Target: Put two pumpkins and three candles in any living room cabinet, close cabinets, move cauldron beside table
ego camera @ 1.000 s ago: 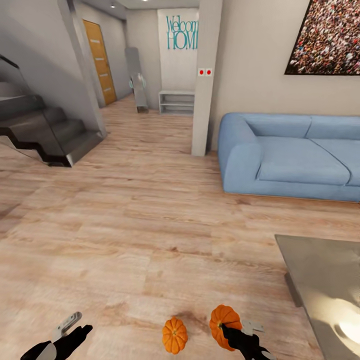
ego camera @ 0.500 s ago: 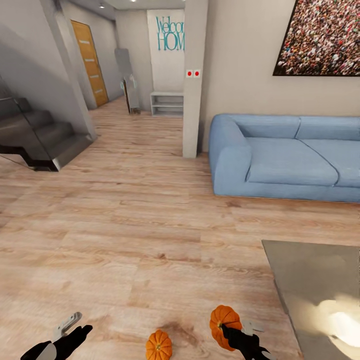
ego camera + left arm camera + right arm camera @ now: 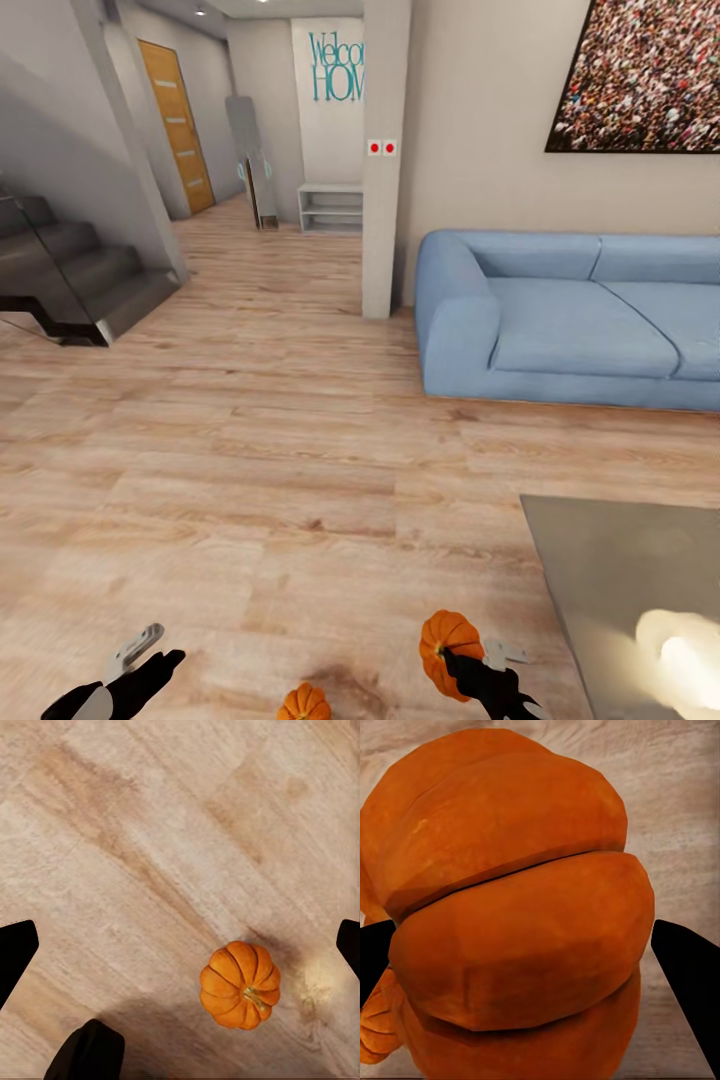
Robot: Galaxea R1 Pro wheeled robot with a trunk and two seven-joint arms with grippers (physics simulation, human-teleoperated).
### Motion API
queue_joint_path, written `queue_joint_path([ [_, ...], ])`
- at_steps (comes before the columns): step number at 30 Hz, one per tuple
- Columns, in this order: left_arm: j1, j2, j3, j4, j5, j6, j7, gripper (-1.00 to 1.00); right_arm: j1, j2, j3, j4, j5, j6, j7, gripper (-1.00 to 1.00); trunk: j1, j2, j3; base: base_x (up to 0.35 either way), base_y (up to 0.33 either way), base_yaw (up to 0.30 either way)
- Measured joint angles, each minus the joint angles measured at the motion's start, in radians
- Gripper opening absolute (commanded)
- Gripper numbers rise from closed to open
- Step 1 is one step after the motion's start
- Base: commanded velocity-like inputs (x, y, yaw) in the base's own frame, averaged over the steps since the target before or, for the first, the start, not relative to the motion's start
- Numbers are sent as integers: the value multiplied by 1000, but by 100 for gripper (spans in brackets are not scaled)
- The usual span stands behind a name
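Note:
My right gripper [image 3: 463, 655] is shut on one bright-orange pumpkin [image 3: 448, 640], held low over the wood floor. In the right wrist view that pumpkin [image 3: 517, 907] bulges between the two black fingertips [image 3: 686, 979]. The other pumpkin [image 3: 303, 703] sits upright on the floor at the bottom edge of the head view, between my two arms. The left wrist view has this pumpkin [image 3: 240, 984] on the planks, ahead of the spread fingers. My left gripper [image 3: 145, 658] hangs open and empty to its left. A corner of the glossy grey table [image 3: 610, 580] reaches in at the lower right.
A blue sofa [image 3: 560, 315] stands against the right wall behind the table. A white pillar [image 3: 385, 150] rises left of it. Dark stairs [image 3: 70, 270] descend at the left. A hallway with a low white shelf [image 3: 330, 208] and a wooden door [image 3: 180, 125] runs back.
The camera has moved: the room has slid left and the floor pumpkin has dropped toward the bottom edge. Both grippers keep their places in the view, the right still holding its pumpkin.

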Motion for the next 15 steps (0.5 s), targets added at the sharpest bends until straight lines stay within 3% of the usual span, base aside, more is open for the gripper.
queue_joint_path([
  [8,0,0,1,0,0,0,-8,100,0,0,0,0,0,0,0,-100,0,0,0,-130,-4,0],
  [15,0,0,0,0,0,0,-8,100,0,0,0,0,1,-1,-1,-100,0,0,0,-125,-103,0],
])
